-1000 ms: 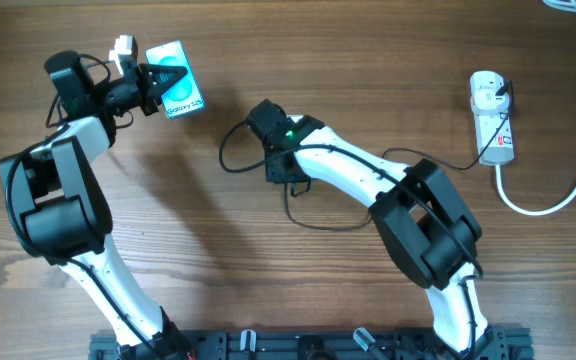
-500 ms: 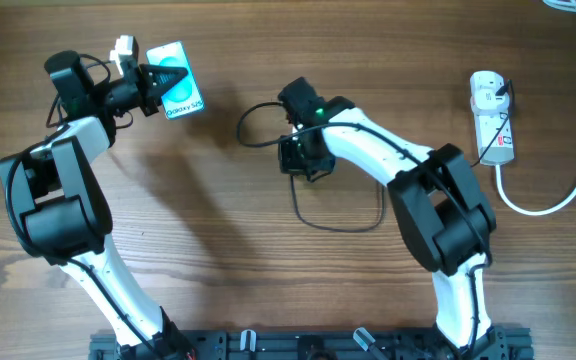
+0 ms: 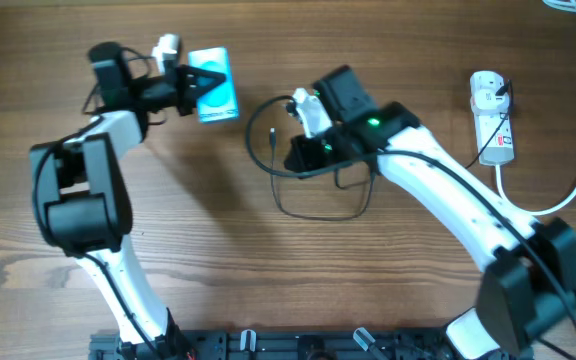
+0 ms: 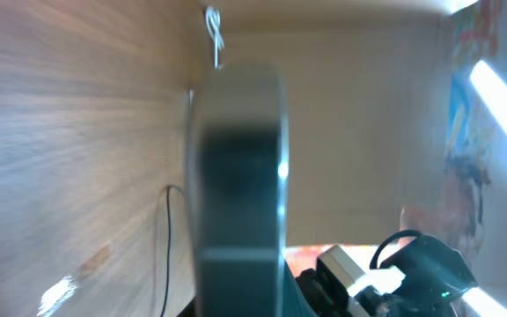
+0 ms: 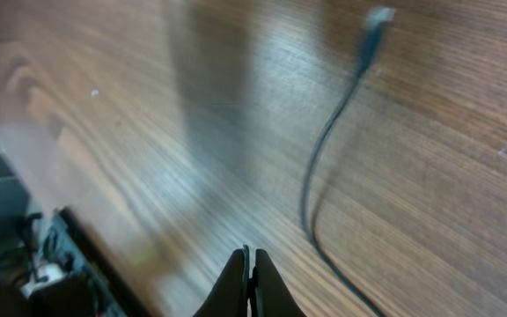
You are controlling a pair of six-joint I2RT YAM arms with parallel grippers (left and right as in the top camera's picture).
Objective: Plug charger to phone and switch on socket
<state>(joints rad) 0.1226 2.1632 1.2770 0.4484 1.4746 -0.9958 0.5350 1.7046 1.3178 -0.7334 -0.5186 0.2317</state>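
Observation:
The phone [image 3: 220,86], turquoise screen up, is off the table at the back left, and my left gripper [image 3: 192,87] is shut on its left end. The left wrist view shows the phone [image 4: 236,176] edge-on and blurred. The charger [image 3: 318,214], a thin black cable, loops on the wood at the centre with its plug tip [image 3: 271,137] pointing back. My right gripper [image 3: 304,156] is over that loop, shut on nothing. Seen from the right wrist, the fingertips [image 5: 236,269] press together and the plug tip [image 5: 377,19] lies ahead. The socket [image 3: 492,118] lies far right.
A thick white cord [image 3: 568,190] curves from the socket to the right edge and back to the top right corner. The charger's black cable runs right to the socket. The arm bases stand at the front edge.
My left arm has carried the phone right, toward the centre. My right arm has risen, and the cable loop has stayed on the table.

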